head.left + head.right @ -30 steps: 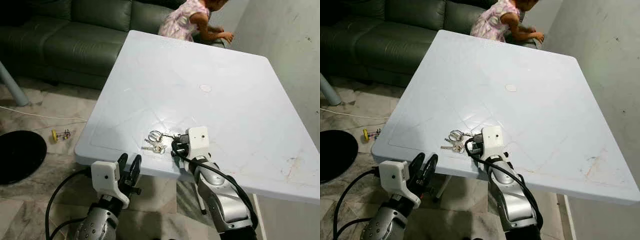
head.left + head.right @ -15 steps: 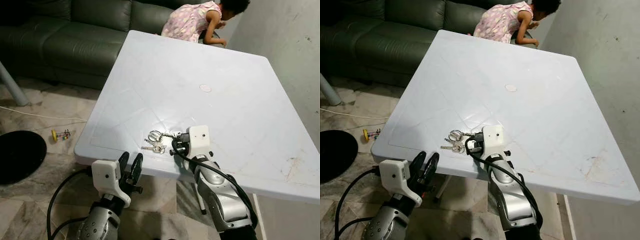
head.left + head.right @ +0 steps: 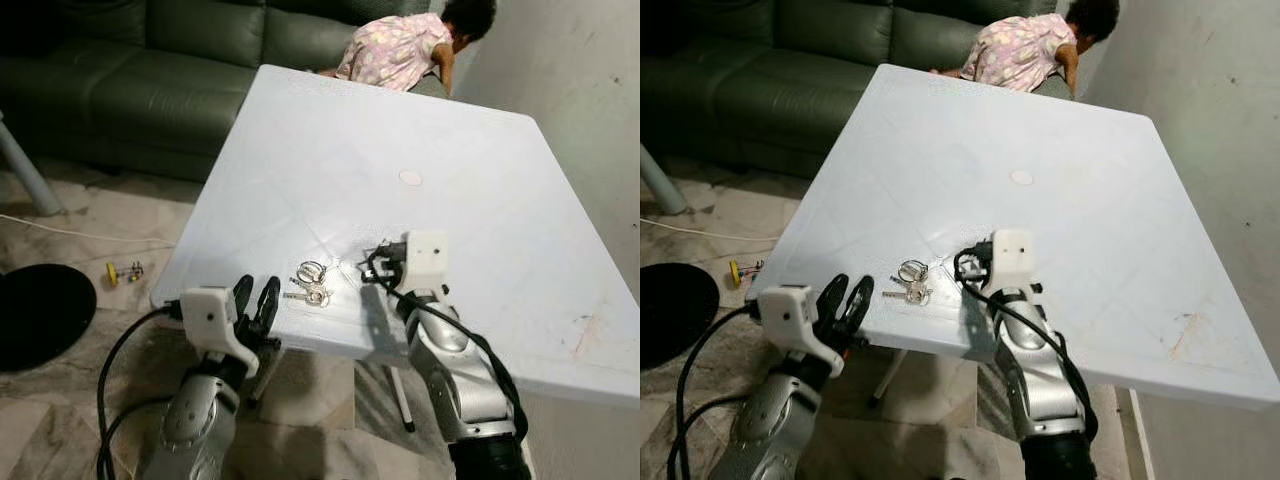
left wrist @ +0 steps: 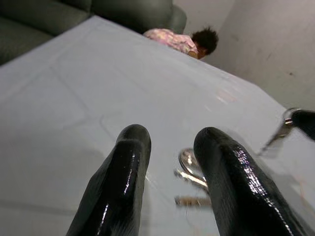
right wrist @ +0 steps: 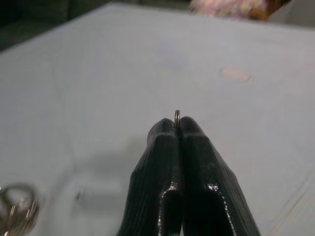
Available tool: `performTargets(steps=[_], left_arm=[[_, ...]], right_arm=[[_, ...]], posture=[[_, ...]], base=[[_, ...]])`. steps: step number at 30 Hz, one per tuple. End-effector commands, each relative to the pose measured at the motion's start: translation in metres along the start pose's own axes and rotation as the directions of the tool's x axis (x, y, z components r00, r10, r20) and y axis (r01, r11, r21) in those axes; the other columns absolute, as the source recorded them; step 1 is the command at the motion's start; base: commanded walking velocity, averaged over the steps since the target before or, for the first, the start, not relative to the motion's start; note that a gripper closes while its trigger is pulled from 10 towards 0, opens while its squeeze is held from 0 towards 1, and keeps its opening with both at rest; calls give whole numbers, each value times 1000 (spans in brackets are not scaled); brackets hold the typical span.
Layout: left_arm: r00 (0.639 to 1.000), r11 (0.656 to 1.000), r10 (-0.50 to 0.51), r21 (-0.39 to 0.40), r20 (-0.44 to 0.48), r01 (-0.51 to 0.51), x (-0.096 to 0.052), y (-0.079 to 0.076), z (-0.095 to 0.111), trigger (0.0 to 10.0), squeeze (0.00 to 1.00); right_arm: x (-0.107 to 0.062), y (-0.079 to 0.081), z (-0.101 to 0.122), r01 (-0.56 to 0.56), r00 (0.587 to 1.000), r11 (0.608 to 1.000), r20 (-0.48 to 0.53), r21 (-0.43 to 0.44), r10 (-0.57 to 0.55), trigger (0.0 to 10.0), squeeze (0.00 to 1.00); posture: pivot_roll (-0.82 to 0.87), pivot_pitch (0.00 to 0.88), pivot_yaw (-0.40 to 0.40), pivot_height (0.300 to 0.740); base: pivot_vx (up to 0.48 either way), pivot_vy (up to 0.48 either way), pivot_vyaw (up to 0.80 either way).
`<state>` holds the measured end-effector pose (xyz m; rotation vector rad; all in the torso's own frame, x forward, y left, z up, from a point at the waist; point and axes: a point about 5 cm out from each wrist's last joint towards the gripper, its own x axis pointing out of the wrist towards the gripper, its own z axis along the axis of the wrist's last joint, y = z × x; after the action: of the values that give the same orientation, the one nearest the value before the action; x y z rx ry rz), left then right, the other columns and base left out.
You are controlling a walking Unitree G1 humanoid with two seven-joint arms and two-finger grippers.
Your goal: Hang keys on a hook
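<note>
Keys [image 3: 311, 285] lie in a small bunch on the white table [image 3: 480, 200], close to its near edge, with their rings flat on the surface. On the floor to the far left sits a round black object [image 3: 40, 310], and near it a small yellow toy [image 3: 122, 270] on the tiles. A dark green sofa [image 3: 130, 70] runs along the far side. The left gripper [image 3: 256, 303] hovers at the table's near edge, just beside the bunch on its left, with its two black fingers [image 4: 125, 172] spread apart and nothing between them; from the left wrist the bunch shows through the gap beyond the fingertips. To the right of the bunch, the right gripper [image 3: 372, 258] is raised a little above the table, its fingers [image 5: 170, 152] pressed together and pinching a thin metal ring [image 5: 176, 117] whose edge pokes out past the tips; in the left wrist view a key dangles below that grip. A small round pale mark [image 3: 410, 178] sits farther back on the tabletop. At the far edge a person [image 3: 405, 45] in a pink patterned top leans over, next to the grey wall [image 3: 570, 90] on the right.
</note>
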<state>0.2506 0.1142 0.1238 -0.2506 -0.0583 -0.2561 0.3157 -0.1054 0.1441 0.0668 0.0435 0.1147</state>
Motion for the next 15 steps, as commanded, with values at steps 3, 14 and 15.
performTargets(steps=[3, 14, 15], left_arm=[[999, 1000, -3, 29, 35, 2, 18, 11, 9, 10000, 0], [996, 998, -7, 66, 89, 2, 44, 20, 23, 10000, 0], [996, 997, -9, 71, 94, 2, 45, 20, 23, 10000, 0]], right_arm=[[7, -14, 14, 49, 997, 999, 60, 9, -49, 0, 0], [3, -27, 22, 77, 978, 984, 202, -158, -44, 10000, 0], [1, -27, 20, 41, 977, 993, 212, -110, -17, 10000, 0]], posture=[[154, 0, -127, 740], [145, 0, -118, 740], [145, 0, -118, 740]], base=[[0, 0, 0], [0, 0, 0], [0, 0, 0]])
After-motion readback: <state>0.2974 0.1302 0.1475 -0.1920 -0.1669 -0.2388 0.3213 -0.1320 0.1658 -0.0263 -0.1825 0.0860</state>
